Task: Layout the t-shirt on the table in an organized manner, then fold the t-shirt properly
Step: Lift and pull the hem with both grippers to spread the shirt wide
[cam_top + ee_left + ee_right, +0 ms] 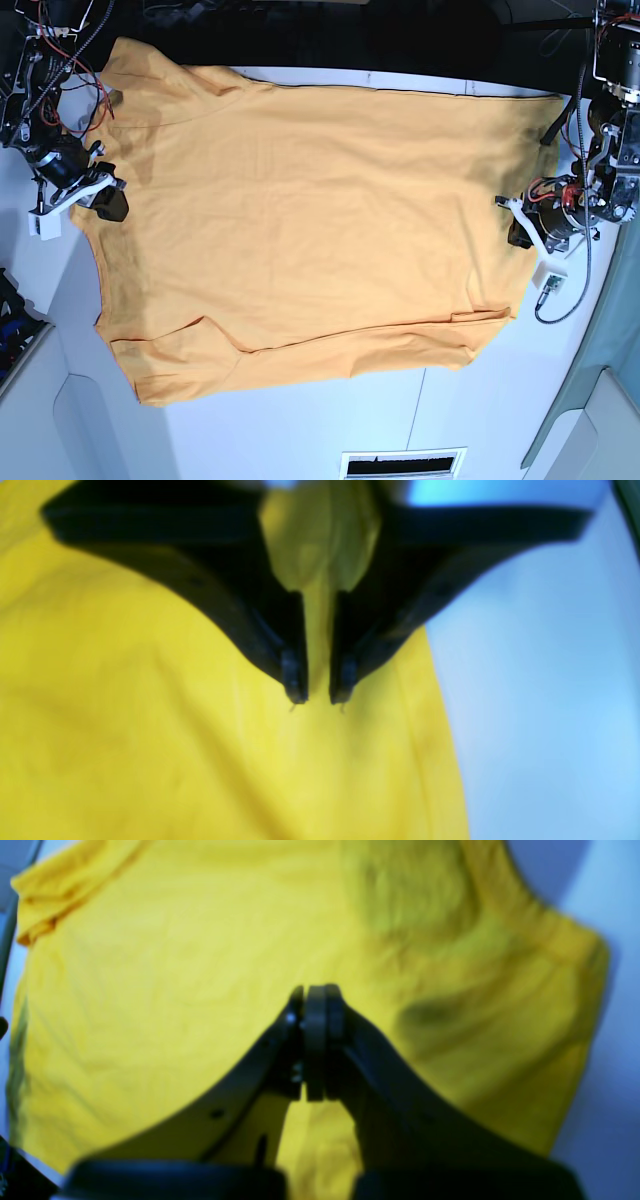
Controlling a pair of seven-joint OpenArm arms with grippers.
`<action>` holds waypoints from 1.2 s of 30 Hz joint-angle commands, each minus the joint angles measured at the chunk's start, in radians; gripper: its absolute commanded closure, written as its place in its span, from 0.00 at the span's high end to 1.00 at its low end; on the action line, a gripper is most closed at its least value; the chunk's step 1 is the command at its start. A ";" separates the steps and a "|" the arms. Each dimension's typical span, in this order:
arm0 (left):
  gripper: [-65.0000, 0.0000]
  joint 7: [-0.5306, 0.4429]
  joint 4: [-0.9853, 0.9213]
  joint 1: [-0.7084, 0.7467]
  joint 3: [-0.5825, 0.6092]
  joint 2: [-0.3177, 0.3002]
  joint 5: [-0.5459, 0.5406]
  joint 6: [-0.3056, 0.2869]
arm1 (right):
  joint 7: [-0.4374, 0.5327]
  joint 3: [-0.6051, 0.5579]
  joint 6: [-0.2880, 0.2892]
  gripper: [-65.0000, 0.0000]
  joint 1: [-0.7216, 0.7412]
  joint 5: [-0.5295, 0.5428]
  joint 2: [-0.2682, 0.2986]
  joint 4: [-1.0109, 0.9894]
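white table (300, 420) under the spread t-shirt (300, 220); left gripper (318, 700) closing above its cloth, right gripper (316, 1005) closed, empty.

The right gripper (316, 1040) rises from the bottom centre of the frame with its jaws pressed together above the t-shirt (175, 990), which fills most of the picture, the table (615, 1080) showing at the right edge.
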 commanded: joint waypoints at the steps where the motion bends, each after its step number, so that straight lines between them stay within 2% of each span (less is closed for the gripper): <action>1: 0.04 -0.024 0.015 0.002 -0.008 -0.016 -0.003 0.001 | 0.016 0.003 0.007 0.00 0.001 0.006 0.006 0.018; 2: 0.00 -0.034 0.015 0.018 -0.008 -0.013 -0.002 0.001 | 0.016 0.003 0.007 0.00 -0.010 -0.011 0.003 0.017; 8: 0.00 -0.055 0.014 0.093 -0.009 0.006 0.008 -0.003 | 0.014 0.003 0.006 0.00 -0.032 -0.096 0.003 0.016; 14: 0.00 -0.004 0.046 0.097 -0.029 0.011 0.006 -0.003 | 0.006 0.019 0.003 0.00 -0.032 -0.036 0.044 0.018; 17: 0.01 0.031 0.098 0.111 -0.111 0.011 -0.034 -0.004 | -0.035 0.077 0.021 0.00 -0.032 0.007 0.065 0.021; 18: 0.06 0.047 0.109 0.120 -0.151 0.011 -0.051 -0.012 | -0.065 0.102 0.024 0.00 -0.032 0.026 0.070 0.021; 22: 0.28 0.107 0.121 0.167 -0.304 0.011 -0.137 -0.132 | -0.165 0.166 0.043 0.00 -0.090 0.153 0.099 0.021; 25: 0.35 0.169 0.121 0.212 -0.374 0.010 -0.203 -0.214 | -0.194 0.166 0.050 0.00 -0.170 0.216 0.135 0.021; 28: 0.35 0.184 0.121 0.265 -0.399 0.010 -0.232 -0.221 | -0.193 0.166 0.050 0.31 -0.250 0.248 0.167 0.021; 29: 0.37 0.184 0.121 0.283 -0.406 0.010 -0.232 -0.221 | -0.193 0.166 0.055 0.37 -0.275 0.256 0.177 0.021; 32: 0.47 0.184 0.121 0.329 -0.433 0.010 -0.232 -0.221 | -0.194 0.165 0.067 0.40 -0.333 0.270 0.206 0.022; 36: 0.48 0.188 0.121 0.364 -0.478 0.010 -0.231 -0.222 | -0.270 0.164 0.068 0.40 -0.348 0.308 0.216 0.022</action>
